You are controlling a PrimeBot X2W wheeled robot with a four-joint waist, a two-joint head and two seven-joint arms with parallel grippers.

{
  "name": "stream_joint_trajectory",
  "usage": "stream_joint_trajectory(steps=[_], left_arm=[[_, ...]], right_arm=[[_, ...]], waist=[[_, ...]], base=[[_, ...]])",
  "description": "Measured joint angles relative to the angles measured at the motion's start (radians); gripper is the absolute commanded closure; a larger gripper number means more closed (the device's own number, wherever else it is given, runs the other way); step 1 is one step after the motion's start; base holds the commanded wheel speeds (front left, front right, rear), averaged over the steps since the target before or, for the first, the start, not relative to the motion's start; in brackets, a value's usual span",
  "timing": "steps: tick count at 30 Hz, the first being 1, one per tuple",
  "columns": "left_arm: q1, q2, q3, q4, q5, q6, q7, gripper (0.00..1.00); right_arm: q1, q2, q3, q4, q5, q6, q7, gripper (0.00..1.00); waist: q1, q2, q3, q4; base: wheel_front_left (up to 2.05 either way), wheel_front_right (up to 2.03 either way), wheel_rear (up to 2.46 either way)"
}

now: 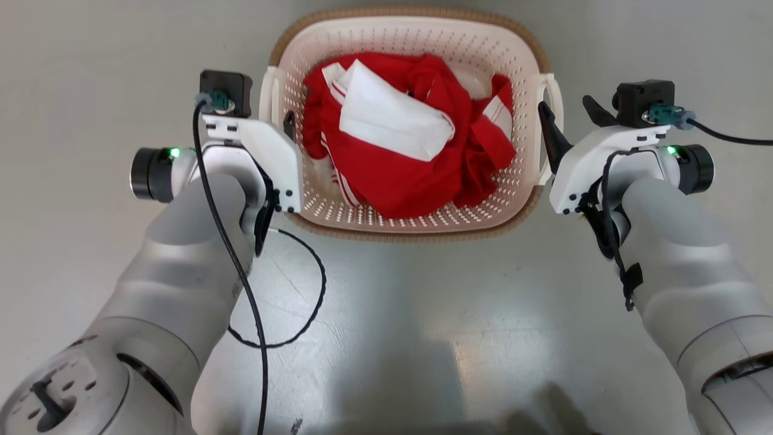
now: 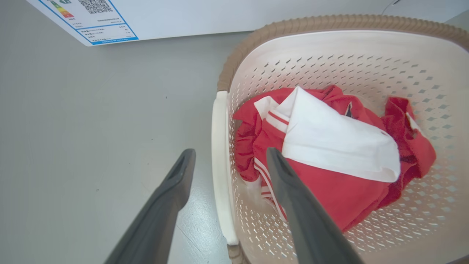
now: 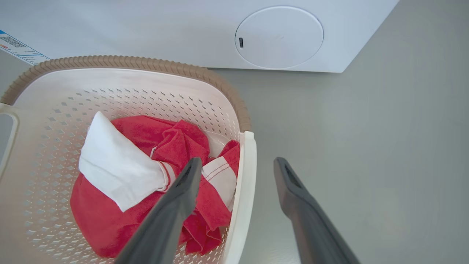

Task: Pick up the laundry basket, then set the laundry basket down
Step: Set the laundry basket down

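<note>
Cream laundry basket (image 1: 386, 42), handles (image 2: 220, 165) straddled by spread left hand (image 2: 231, 152), right hand (image 3: 237, 161); label (image 2: 86, 20) illegible.

Cut off at 3 and 6 o'clock in the left wrist view, at 9 and 6 o'clock in the right wrist view: the laundry basket (image 2: 329, 47), much of its bottom buried under red and white clothing (image 2: 329, 154). Clipped at 12 o'clock: the washing machine (image 3: 146, 33), label (image 2: 99, 22) print too small to read. In the head view, all but one dark tip of the left claw (image 2: 231, 153) fingers (image 1: 289, 125) tucked behind the white wrist housing (image 1: 266, 151), together with the lower left handle (image 1: 270, 90). Roots of the right claw (image 3: 237, 159) fingers lost past 6 o'clock. The basket is resting on the floor (image 1: 392, 332).
</note>
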Motion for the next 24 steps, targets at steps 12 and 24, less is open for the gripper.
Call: stream_joint_trajectory(steps=[12, 24], left_arm=[[0.096, -0.011, 0.034, -0.001, -0.037, -0.05, -0.085, 0.0], [0.24, 0.021, 0.128, -0.082, -0.023, -0.072, -0.105, 0.0]], right_arm=[[0.085, -0.02, -0.039, -0.002, -0.018, 0.0, -0.059, 0.0], [0.297, -0.075, -0.126, -0.247, -0.087, 0.0, -0.067, 0.0]], waist=[[0.0, 0.0, -0.157, 0.009], [0.0, 0.0, -0.38, 0.025]], base=[[0.0, 0.0, 0.0], [0.0, 0.0, 0.0]])
